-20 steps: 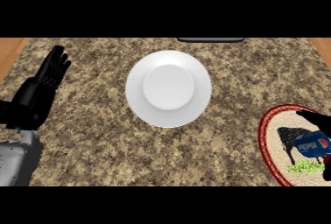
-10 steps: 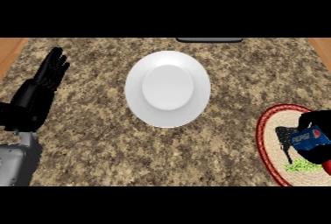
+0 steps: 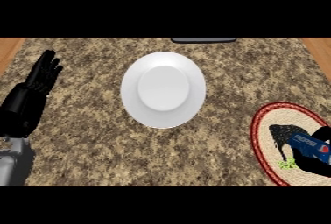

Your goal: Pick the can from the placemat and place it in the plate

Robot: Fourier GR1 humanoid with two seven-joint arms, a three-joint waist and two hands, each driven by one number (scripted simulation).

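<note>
Rightward, can (image 3: 311,146) over placemat middle

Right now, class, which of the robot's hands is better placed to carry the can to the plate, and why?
The right hand: it is already curled round the blue can over the placemat. The left hand rests open at the far left, across the plate.

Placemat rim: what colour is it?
Dark red, ringing a beige woven centre on the placemat; the head view, the only one, shows it at lower right.

Plate (image 3: 163,89) left of placemat (image 3: 275,144) w/ can (image 3: 311,147).
</note>
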